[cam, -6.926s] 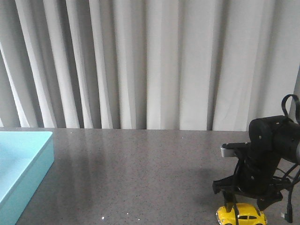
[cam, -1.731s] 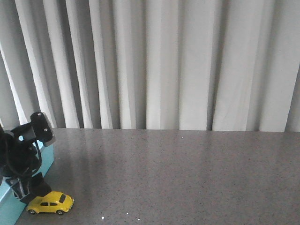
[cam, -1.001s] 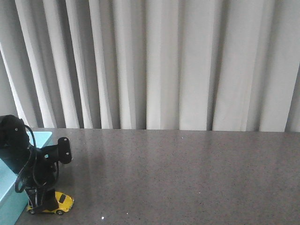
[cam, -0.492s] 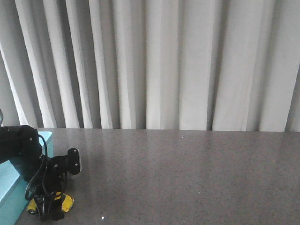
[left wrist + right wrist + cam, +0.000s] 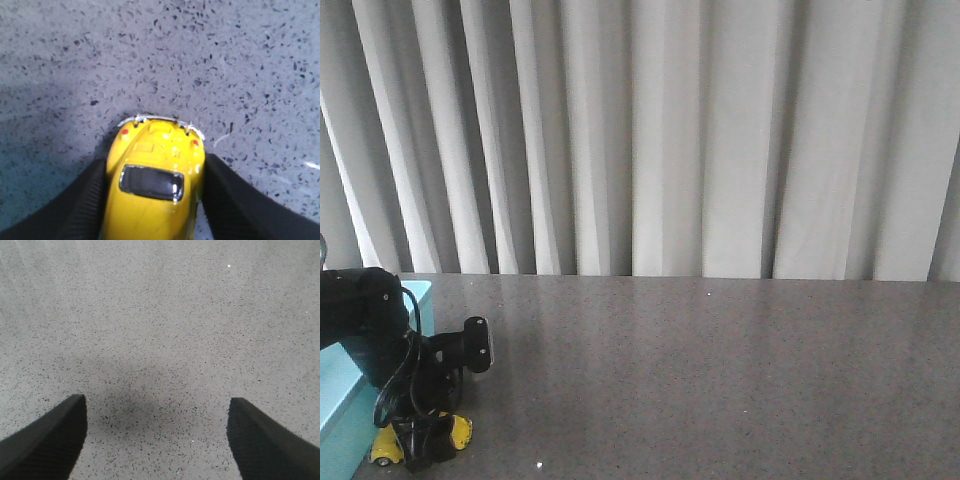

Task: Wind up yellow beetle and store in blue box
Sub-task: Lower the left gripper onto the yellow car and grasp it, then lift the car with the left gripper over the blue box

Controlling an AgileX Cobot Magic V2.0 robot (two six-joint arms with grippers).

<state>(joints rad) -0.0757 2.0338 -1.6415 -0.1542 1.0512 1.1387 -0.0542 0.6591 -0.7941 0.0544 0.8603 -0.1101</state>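
Observation:
The yellow beetle [image 5: 459, 431] stands on the grey table at the front left, right beside the blue box [image 5: 338, 402]. My left gripper [image 5: 420, 446] is down over the car and hides its middle. In the left wrist view the beetle [image 5: 156, 186] sits between my black ribbed fingers [image 5: 80, 206], which press on both its sides; its rear window and red tail lights show. My left gripper [image 5: 156, 167] is shut on it, and the car is still on the table. My right gripper [image 5: 157, 407] is open and empty above bare table and is out of the front view.
The grey speckled table [image 5: 720, 370] runs back to a pale pleated curtain [image 5: 660, 140]. The blue box's near wall stands just to the left of the car and my left arm [image 5: 360, 310].
The car was beside the box with my left gripper above it; the gripper came down over it and its fingers closed on the sides. In the last half second the car shifted slightly left.

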